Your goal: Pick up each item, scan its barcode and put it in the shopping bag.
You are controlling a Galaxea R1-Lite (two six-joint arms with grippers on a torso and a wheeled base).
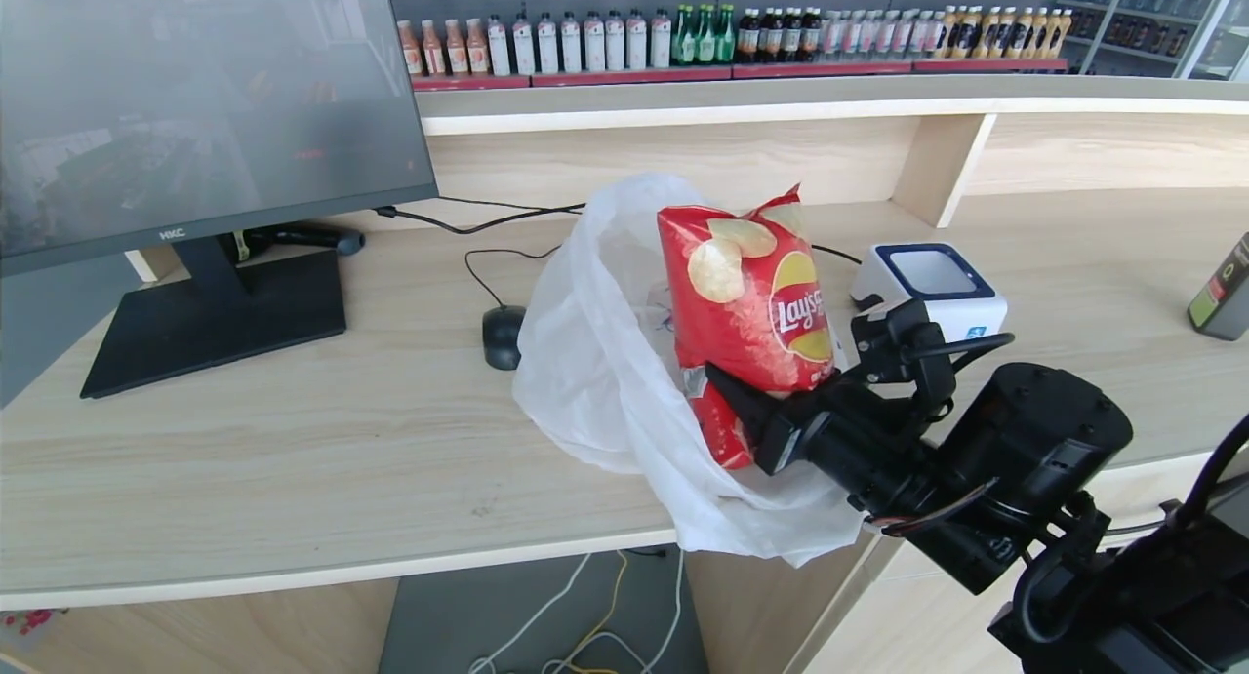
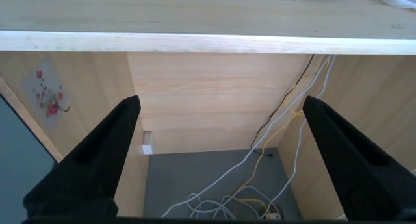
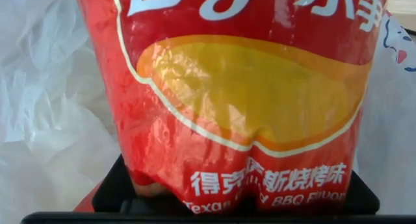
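A red bag of potato chips (image 1: pixel 751 303) stands upright over the open mouth of the white plastic shopping bag (image 1: pixel 595 381) on the counter. My right gripper (image 1: pixel 737 401) is shut on the chip bag's lower end, which pinches in between the black fingers (image 3: pixel 110 188). In the right wrist view the red chip bag (image 3: pixel 240 100) is close up, with the white shopping bag (image 3: pixel 45 139) behind it. The white barcode scanner (image 1: pixel 932 284) sits just beyond the right arm. My left gripper (image 2: pixel 218 165) hangs open below the counter edge, with nothing between its fingers.
A monitor (image 1: pixel 195 99) on a black stand, a black mouse (image 1: pixel 503 335) and cables lie on the counter's left half. A dark bottle-like item (image 1: pixel 1222 294) stands at the far right. Shelves of bottles (image 1: pixel 722 35) line the back. Loose cables (image 2: pixel 260 178) hang under the counter.
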